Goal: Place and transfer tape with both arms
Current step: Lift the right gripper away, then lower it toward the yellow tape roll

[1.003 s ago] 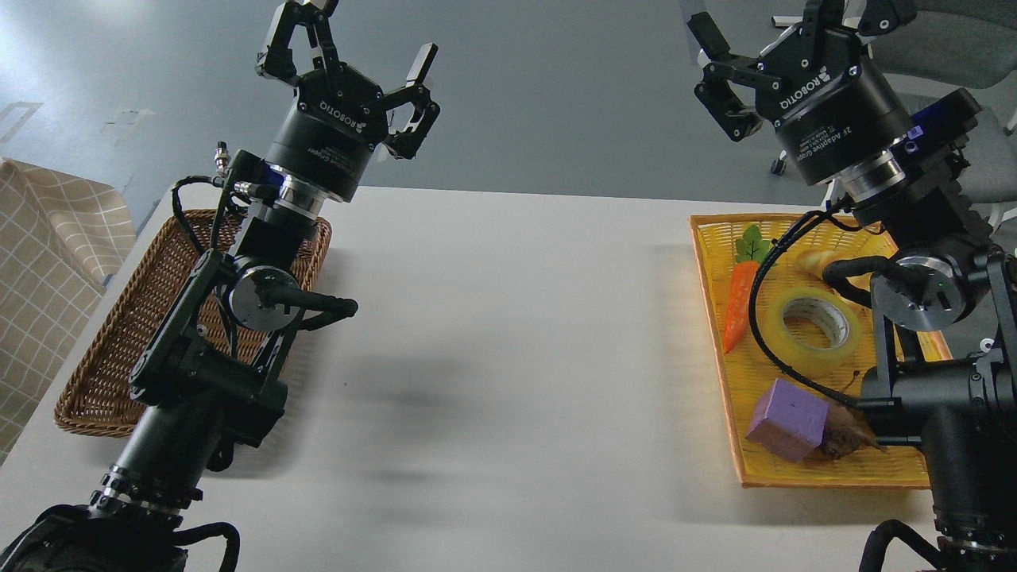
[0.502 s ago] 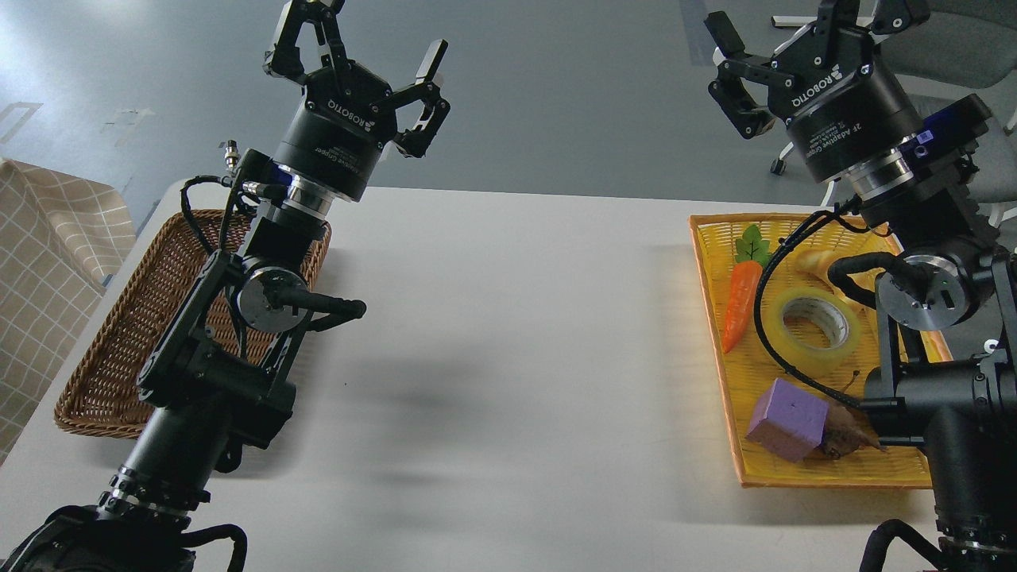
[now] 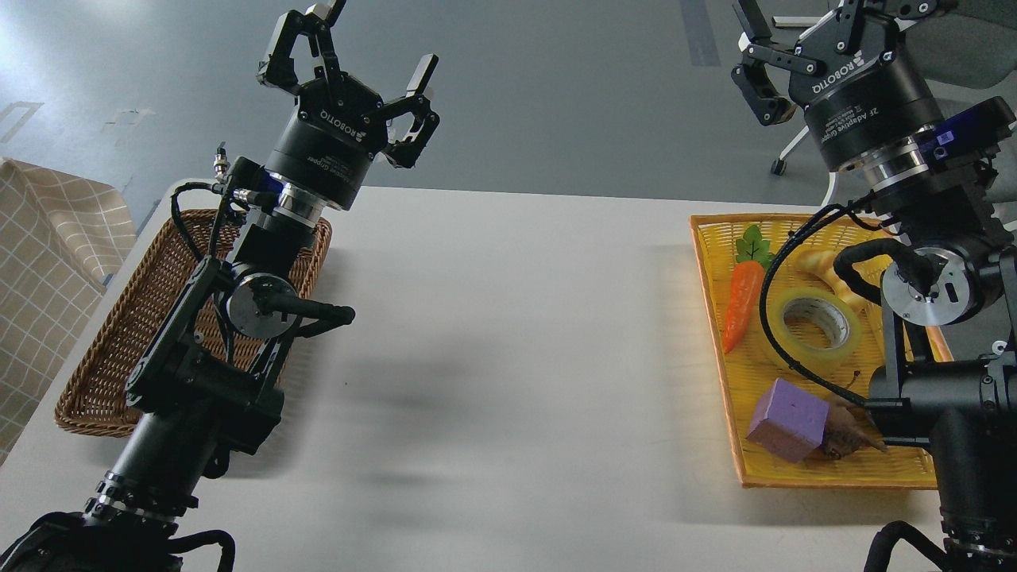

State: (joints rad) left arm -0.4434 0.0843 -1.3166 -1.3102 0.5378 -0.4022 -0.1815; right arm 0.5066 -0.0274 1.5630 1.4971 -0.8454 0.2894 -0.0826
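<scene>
The tape, a wide translucent yellow roll with a whitish core, lies flat in the yellow tray on the right of the white table. A black cable of my right arm crosses its left side. My right gripper is open and empty. It is raised high above the tray's far end, beyond the tape, with its fingertips partly cut off by the top edge. My left gripper is open and empty. It is held up over the far left of the table, above the brown wicker basket.
In the yellow tray with the tape lie a toy carrot, a purple block, a brown cone-like object and a pale yellow item. A checked cloth hangs at the far left. A chair stands behind at the top right.
My right gripper has moved to the right, away from the table's middle. My left gripper has shifted slightly right, then back left. Both stay open. The tape has not moved.
</scene>
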